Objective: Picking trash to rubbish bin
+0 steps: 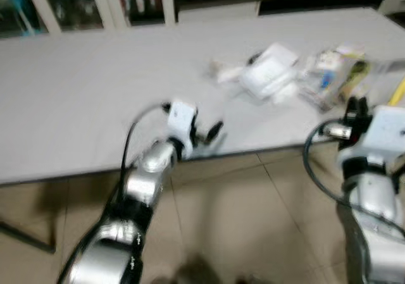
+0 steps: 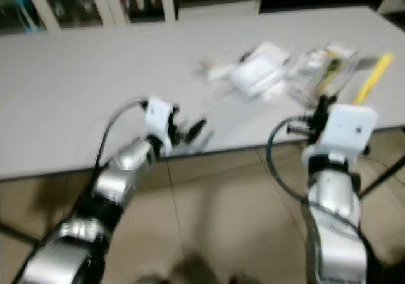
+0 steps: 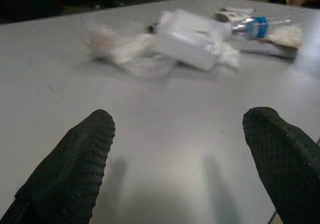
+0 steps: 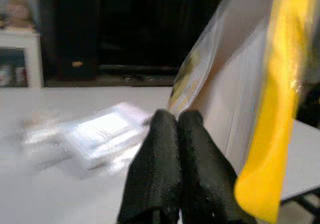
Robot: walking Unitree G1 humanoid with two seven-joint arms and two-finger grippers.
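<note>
Trash (image 1: 278,75) lies in a heap on your white table (image 1: 82,94). Your left gripper (image 3: 180,159) hovers over the table, fingers spread wide, touching nothing. Your right gripper (image 4: 177,134) pinches a clear and yellow wrapper (image 4: 270,109), fingers pressed together.

Trash pile (image 1: 278,75) on table (image 1: 82,94) far right, cabinets (image 1: 95,2) behind table, left end effector (image 1: 205,135) at near edge.

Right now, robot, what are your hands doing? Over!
Left gripper open, low over the table. Right gripper shut on yellow-striped wrapper, lifted. Trash pile ahead on the table, nothing in the way.
</note>
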